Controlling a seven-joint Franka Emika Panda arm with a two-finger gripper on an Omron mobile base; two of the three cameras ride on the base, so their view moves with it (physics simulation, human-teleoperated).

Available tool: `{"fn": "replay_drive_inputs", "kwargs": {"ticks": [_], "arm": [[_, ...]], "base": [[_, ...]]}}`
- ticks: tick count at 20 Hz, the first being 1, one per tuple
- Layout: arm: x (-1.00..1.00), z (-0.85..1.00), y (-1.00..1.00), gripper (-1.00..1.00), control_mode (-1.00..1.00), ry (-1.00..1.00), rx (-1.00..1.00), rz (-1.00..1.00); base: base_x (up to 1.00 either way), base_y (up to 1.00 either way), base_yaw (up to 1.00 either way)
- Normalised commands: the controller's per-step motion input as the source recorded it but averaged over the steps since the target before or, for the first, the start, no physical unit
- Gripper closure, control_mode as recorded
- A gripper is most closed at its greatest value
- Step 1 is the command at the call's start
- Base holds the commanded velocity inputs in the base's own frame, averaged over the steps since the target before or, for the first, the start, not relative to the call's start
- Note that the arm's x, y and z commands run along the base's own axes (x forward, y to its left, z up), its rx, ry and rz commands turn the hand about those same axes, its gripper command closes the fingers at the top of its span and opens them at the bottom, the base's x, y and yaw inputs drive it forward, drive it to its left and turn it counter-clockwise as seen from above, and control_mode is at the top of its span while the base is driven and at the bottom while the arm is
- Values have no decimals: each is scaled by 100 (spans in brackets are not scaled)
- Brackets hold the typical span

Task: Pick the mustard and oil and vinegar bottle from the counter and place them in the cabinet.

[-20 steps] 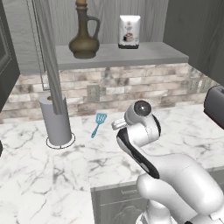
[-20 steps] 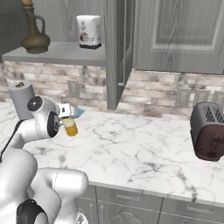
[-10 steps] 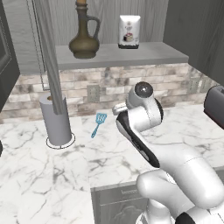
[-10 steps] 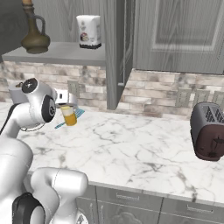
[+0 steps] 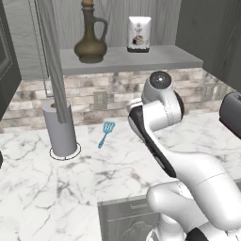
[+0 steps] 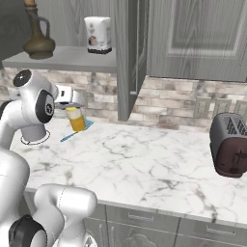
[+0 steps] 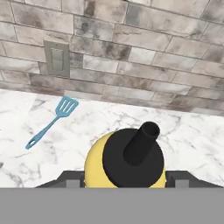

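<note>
The gripper [image 6: 73, 102] is clamped on the mustard [image 6: 75, 118], a small yellow squeeze bottle that hangs upright from it above the counter [image 6: 144, 159], clear of the marble; in the hand view the bottle [image 7: 127, 164] sits between the two finger bases, its dark pointed nozzle cap turned toward the camera. Below and beyond it a blue spatula [image 7: 51, 122] lies flat on the white, grey-veined worktop, near the brick backsplash [image 7: 131, 52] and below a grey wall outlet [image 7: 57, 58]. From the left base view the same spatula [image 5: 106, 133] lies between a grey paper-towel roll [image 5: 61, 129] standing on its round base and the arm's bent white link. The oil and vinegar bottle [image 5: 91, 35], the dark olive-brown jug with a curved handle and cork stopper, stands upright on the shelf floor of the cabinet [image 5: 155, 59], with a white printed bag [image 5: 139, 34] upright to its right, well apart from it. The cabinet's tall grey door [image 6: 130, 53] stands open, edge toward the right base camera (the jug [image 6: 37, 36] and the bag [image 6: 98, 34] show past it on the shelf). A dark toaster [image 6: 230, 144] sits on the counter far to the robot's right, near the backsplash.
</note>
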Motion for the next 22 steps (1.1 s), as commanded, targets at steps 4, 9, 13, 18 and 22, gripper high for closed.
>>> {"fn": "replay_drive_inputs", "kwargs": {"ticks": [4, 9, 13, 18, 22], "arm": [[-20, 61, -27, 100, -100, -7, -9, -6], [-14, 64, -24, 100, -100, -10, -13, -4], [-6, 61, -19, 100, -100, -12, -13, -2], [-1, 50, -13, 100, -100, -11, -12, -1], [-2, 36, -4, 100, -100, -12, -10, 0]], "base": [[0, 0, 0], [0, 0, 0], [0, 0, 0], [0, 0, 0], [0, 0, 0]]}}
